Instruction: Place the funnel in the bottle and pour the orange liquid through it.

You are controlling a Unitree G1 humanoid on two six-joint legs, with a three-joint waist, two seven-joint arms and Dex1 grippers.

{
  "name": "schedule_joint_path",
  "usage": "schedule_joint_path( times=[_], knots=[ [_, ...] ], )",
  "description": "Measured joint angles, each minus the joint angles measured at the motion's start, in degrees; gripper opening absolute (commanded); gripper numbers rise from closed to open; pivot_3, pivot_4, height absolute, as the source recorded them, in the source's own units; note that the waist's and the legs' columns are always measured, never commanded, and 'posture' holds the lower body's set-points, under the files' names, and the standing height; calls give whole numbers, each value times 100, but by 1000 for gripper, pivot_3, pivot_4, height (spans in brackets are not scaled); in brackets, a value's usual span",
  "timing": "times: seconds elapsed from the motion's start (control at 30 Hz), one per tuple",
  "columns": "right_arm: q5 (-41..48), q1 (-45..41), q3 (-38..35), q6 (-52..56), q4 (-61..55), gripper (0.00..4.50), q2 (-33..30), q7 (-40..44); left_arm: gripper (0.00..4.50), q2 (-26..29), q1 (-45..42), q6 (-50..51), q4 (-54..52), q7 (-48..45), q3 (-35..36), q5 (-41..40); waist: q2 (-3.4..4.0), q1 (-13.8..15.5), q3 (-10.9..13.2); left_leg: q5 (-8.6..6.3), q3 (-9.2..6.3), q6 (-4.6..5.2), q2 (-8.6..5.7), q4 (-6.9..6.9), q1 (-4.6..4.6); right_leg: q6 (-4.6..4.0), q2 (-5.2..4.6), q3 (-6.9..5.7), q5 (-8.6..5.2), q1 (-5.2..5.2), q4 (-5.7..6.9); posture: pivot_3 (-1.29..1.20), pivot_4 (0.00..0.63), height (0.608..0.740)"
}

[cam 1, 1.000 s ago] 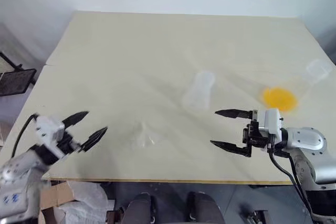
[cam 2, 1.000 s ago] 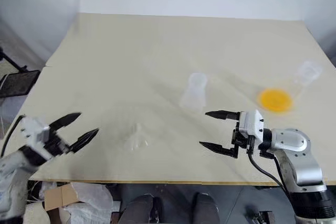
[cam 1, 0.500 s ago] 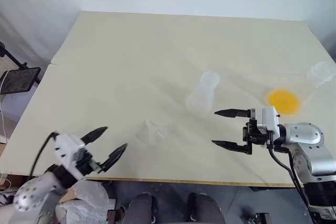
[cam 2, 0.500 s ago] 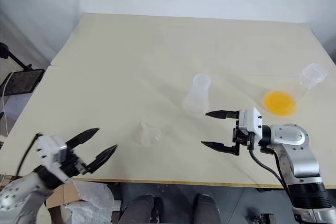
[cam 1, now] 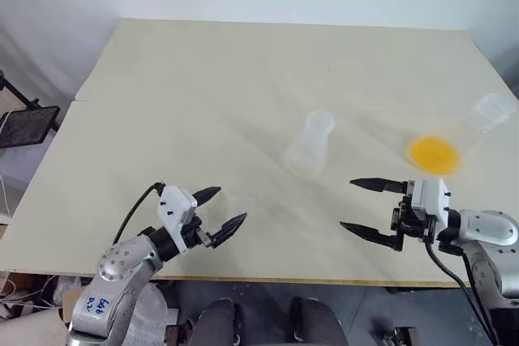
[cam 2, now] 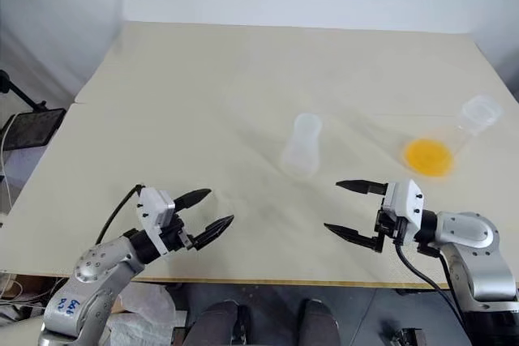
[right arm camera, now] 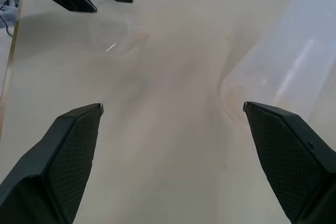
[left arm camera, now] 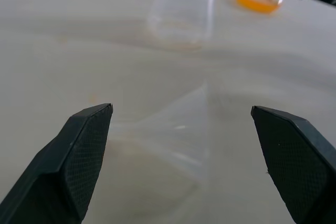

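Both end effectors wide apart, holding nothing.

We see our left end effector (cam 1: pixel 220 208) spread around the clear funnel (left arm camera: pixel 173 140) lying on the surface (cam 1: pixel 203 95). The bottle (cam 1: pixel 310 143) stands mid-surface; the orange liquid (cam 1: pixel 435 153) sits in a flask beyond our right end effector (cam 1: pixel 362 207).

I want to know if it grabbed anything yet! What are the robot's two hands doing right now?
Left gripper: open, holding nothing, the funnel lying between its fingers.
Right gripper: open, holding nothing.
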Motion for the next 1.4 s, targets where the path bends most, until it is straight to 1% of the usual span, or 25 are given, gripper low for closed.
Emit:
schedule_joint_path(
  times=[0.1,0.2,0.5,0.6,0.63,0.73,0.83,0.87,1.0,1.07,1.1,1.13,1.2,1.27,1.3,1.4],
  knots=[
    [11,5,0,15,-40,4500,26,-153,4492,108,-33,-32,306,210,94,279,0,10,0,-1,0,0,-1,-1,0,0,-3,2,0,-1,-1,0,150,740],
    [14,6,0,18,-41,4500,32,-221,3927,174,-24,-52,398,213,112,380,0,10,0,-1,0,0,-1,-1,0,0,-4,2,0,-1,-2,0,150,740],
    [13,-15,56,14,-41,4500,141,-349,1258,55,-94,-98,533,212,48,398,1,7,1,-1,0,0,-1,-2,0,0,-5,2,0,-2,-1,0,150,740],
    [12,-13,56,-4,-41,4500,142,-359,248,6,-93,-134,549,211,78,375,1,8,1,-1,0,0,-1,-1,0,0,-5,1,0,-1,-2,0,150,740],
    [12,-10,56,-8,-41,4500,142,-364,22,-41,-94,-155,557,210,107,337,1,9,1,-1,0,0,-1,-1,0,0,-6,1,0,-1,-2,0,150,740],
    [10,36,56,-19,-42,4500,142,-375,22,-147,-117,-194,597,191,232,158,1,9,1,-1,-1,0,-1,-1,0,0,-6,1,0,-1,-1,0,150,740],
    [7,151,28,-22,-79,4500,165,-465,22,-88,-303,-132,623,-80,474,-312,1,17,1,-1,-3,0,0,-1,-1,0,-6,-1,0,-1,1,0,150,740],
    [7,210,7,-23,-125,4500,184,-517,22,41,-450,-56,628,-214,589,-518,1,19,1,0,-5,-1,1,0,-1,0,-6,-3,0,-1,1,0,150,740],
    [10,601,-307,-33,-325,4500,199,-749,22,918,-1395,820,796,-704,1127,-1482,4,21,3,0,-7,-1,-3,1,-3,0,-5,-5,0,-1,4,0,150,740],
    [17,794,-486,-65,-480,4500,266,-925,22,1482,-2077,1599,980,-989,1235,-2124,5,10,3,0,-7,-2,-4,1,-3,0,-3,-4,0,-2,4,0,150,740],
    [54,919,-660,-67,-582,4500,404,-1097,22,1733,-2630,2125,1187,-1144,1148,-2445,5,37,4,1,-15,-3,-8,2,-7,0,-2,-6,0,-1,8,0,150,740],
    [99,972,-743,-65,-661,4500,488,-1222,22,1926,-3042,2497,1355,-1232,1098,-2627,5,32,4,3,-21,-5,-8,5,-12,0,0,-10,0,-6,13,0,150,740],
    [250,1171,-1077,-29,-874,4500,702,-1578,22,2213,-4229,3316,1925,-1489,830,-2935,6,50,5,3,-20,-5,-16,6,-15,1,1,-7,0,-6,16,0,150,740],
    [354,1295,-1338,-13,-997,4500,917,-1934,22,2211,-5285,3916,2459,-1679,570,-3078,6,27,4,3,-15,-4,-20,2,-10,4,2,-1,1,-6,14,0,150,740],
    [382,1312,-1383,-9,-1047,4500,984,-2040,22,2182,-5592,4094,2641,-1736,470,-3096,6,21,4,3,-11,-5,-23,-3,-8,4,2,3,1,-7,13,0,150,740],
    [475,1390,-1529,-10,-1190,4500,1276,-2459,22,2034,-6556,4736,3365,-1909,-187,-2982,6,-13,5,5,11,-9,-31,-14,-10,5,17,17,0,-27,13,0,150,740]
  ],
)
